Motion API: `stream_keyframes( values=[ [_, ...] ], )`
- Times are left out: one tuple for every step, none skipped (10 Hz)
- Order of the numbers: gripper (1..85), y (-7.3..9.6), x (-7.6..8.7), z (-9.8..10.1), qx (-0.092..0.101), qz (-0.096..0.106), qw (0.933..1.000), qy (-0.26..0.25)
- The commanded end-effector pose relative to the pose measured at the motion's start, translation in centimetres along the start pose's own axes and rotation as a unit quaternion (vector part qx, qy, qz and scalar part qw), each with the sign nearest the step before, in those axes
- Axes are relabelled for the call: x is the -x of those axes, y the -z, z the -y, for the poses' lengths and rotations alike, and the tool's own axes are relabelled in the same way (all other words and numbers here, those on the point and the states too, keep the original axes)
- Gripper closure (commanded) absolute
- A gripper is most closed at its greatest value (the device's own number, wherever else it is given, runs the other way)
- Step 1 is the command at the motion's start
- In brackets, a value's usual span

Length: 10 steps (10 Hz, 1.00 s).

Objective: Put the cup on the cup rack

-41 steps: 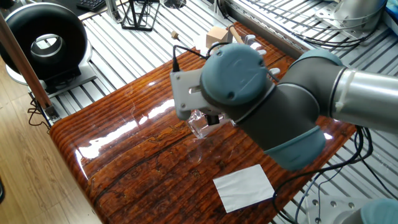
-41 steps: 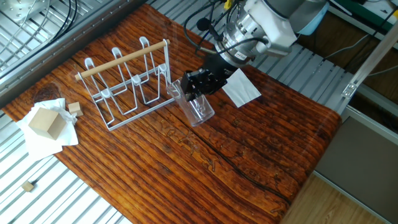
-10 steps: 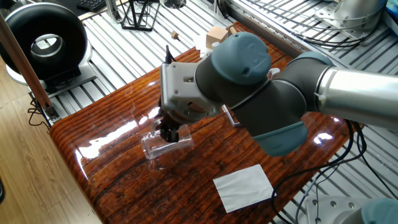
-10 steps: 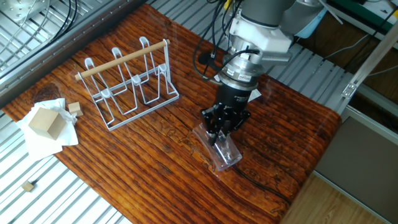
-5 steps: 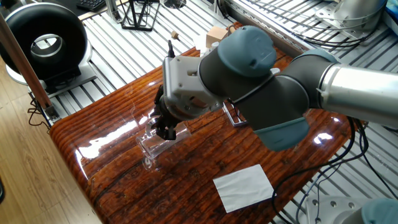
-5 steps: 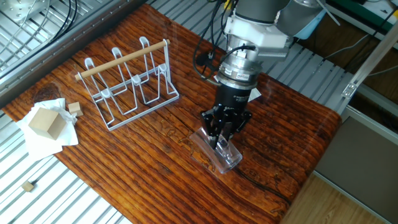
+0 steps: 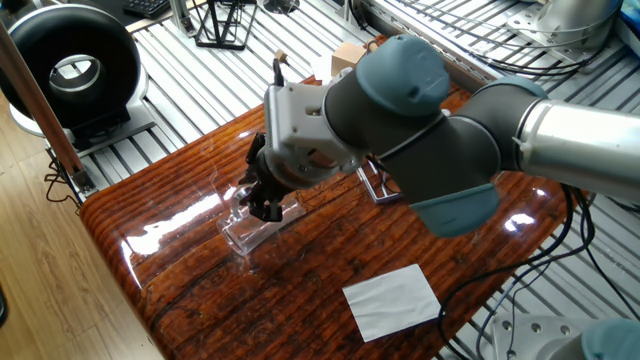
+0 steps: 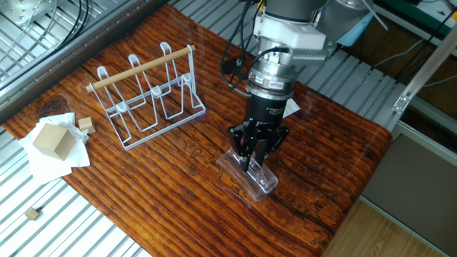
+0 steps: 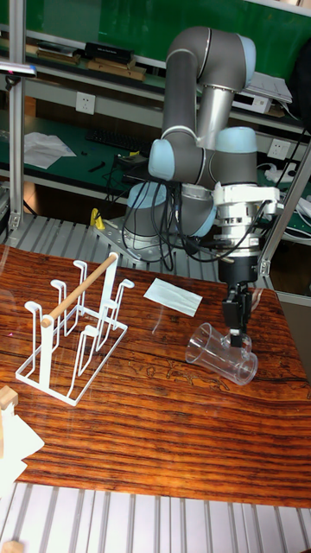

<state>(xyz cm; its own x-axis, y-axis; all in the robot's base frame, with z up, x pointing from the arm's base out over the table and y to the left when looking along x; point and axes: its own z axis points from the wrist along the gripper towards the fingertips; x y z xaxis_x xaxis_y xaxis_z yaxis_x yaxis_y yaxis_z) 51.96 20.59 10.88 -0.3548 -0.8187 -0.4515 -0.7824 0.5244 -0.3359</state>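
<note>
The cup (image 9: pixel 220 354) is a clear glass tumbler lying on its side, low over the wooden table (image 8: pixel 164 200), mouth pointing toward the rack side. My gripper (image 9: pixel 235 335) comes down at a slant and is opening at the cup's wall near its thick base. The other fixed view shows the cup (image 8: pixel 250 175) under the gripper (image 8: pixel 253 161), well to the right of the cup rack (image 8: pixel 146 93). The cup rack (image 9: pixel 78 333) stands upright with its wooden rod on top and bare pegs. In one fixed view the gripper (image 7: pixel 266 206) is letting go of the cup (image 7: pixel 248 228); my arm hides most of the rack.
A white paper sheet (image 7: pixel 392 298) lies near one table edge. Beyond the rack, a wooden block (image 8: pixel 51 140) rests on crumpled white paper, with small wooden cubes (image 8: pixel 86 123) beside it. A black wire stand (image 7: pixel 222 25) and a round black device (image 7: pixel 70 65) stand off the table.
Since 4.1 s ago the gripper carried the cup away from the rack toward the table's end. Over the last second the wrist turned a little, swinging the cup with it.
</note>
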Motion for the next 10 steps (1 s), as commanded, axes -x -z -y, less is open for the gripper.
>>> stream_keyframes(
  values=[
    [49.3, 0.4, 0.3, 0.4, 0.005, 0.01, 0.9999, -0.002],
    [49.0, 0.54, 0.21, 0.49, 0.008, 0.011, 0.9999, 0.001],
    [49.0, 0.66, 0.1, 0.53, 0.01, 0.01, 0.9999, 0.004],
    [48.7, 0.74, 0.04, 0.56, 0.011, 0.01, 0.9999, 0.006],
    [48.7, 0.8, -0.03, 0.6, 0.013, 0.01, 0.9998, 0.007],
    [48.7, 0.85, -0.06, 0.63, 0.014, 0.01, 0.9998, 0.008],
    [48.7, 0.87, -0.01, 0.64, 0.015, 0.011, 0.9998, 0.008],
    [48.7, 0.86, -0.01, 0.64, 0.015, 0.011, 0.9998, 0.008],
    [48.3, 0.86, -0.17, 0.63, 0.015, 0.008, 0.9998, 0.008],
    [48.0, 0.87, -0.29, 0.6, 0.016, 0.006, 0.9998, 0.006]
  ],
)
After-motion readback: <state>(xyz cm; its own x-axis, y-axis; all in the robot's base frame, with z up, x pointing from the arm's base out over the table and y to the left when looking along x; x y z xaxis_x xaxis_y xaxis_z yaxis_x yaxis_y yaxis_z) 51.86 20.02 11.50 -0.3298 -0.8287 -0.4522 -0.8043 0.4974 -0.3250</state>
